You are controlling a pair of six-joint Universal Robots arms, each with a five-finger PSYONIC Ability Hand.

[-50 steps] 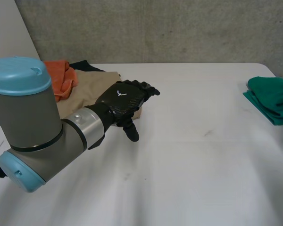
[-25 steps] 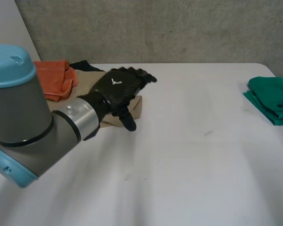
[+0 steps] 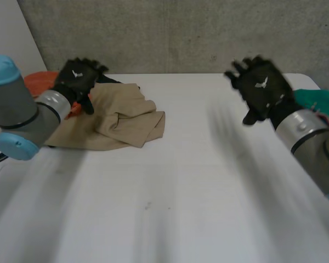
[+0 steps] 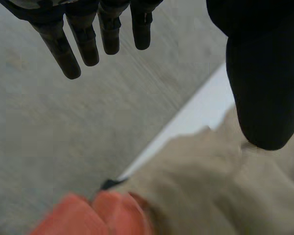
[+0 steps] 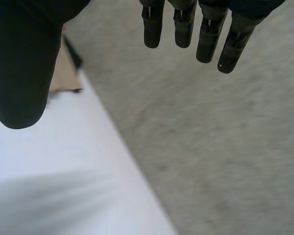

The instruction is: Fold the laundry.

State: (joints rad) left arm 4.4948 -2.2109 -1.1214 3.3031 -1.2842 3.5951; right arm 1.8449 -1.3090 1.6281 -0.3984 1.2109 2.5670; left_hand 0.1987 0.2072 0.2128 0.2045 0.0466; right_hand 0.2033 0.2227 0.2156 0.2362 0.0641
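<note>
Since half a second ago: left hand (image 3: 77, 79) drawn back off tan cloth (image 3: 120, 118), now above far-left corner by orange cloth (image 3: 35, 79). Right hand (image 3: 261, 90) has come in at far right, near green cloth (image 3: 321, 101). Both hands: fingers straight, thumb apart, holding nothing. Tan cloth lies rumpled at far left of tabletop (image 3: 181, 192), long axis roughly side to side, bunched end toward tabletop's middle, other end touching orange cloth.
</note>
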